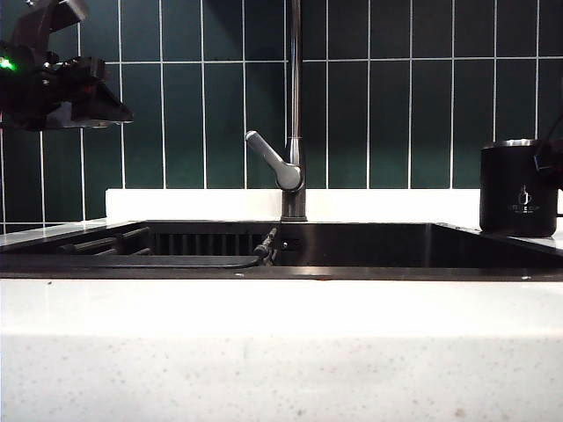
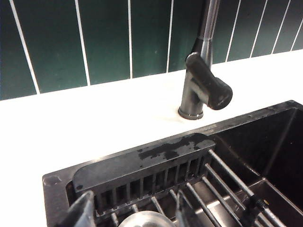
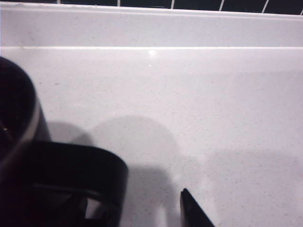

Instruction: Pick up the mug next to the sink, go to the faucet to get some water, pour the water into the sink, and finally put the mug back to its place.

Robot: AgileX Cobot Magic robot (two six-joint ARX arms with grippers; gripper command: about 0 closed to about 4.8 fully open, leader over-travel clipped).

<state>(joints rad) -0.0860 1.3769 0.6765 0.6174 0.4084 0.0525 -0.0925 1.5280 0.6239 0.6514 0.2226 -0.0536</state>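
The matte black mug with a silver rim stands on the white counter right of the sink. My right gripper is open at the mug's right side. In the right wrist view the mug's handle lies just inside the open right gripper; one fingertip shows, clear of the handle, and the other is hidden. The faucet rises behind the sink, its grey lever angled to the left. My left gripper hangs open high at the left, over the sink. The water is out of view.
Dark rack bars and a slotted black strip lie in the sink's left part, with a shiny round piece beneath the left gripper. A white upstand and dark green tiled wall run behind the counter.
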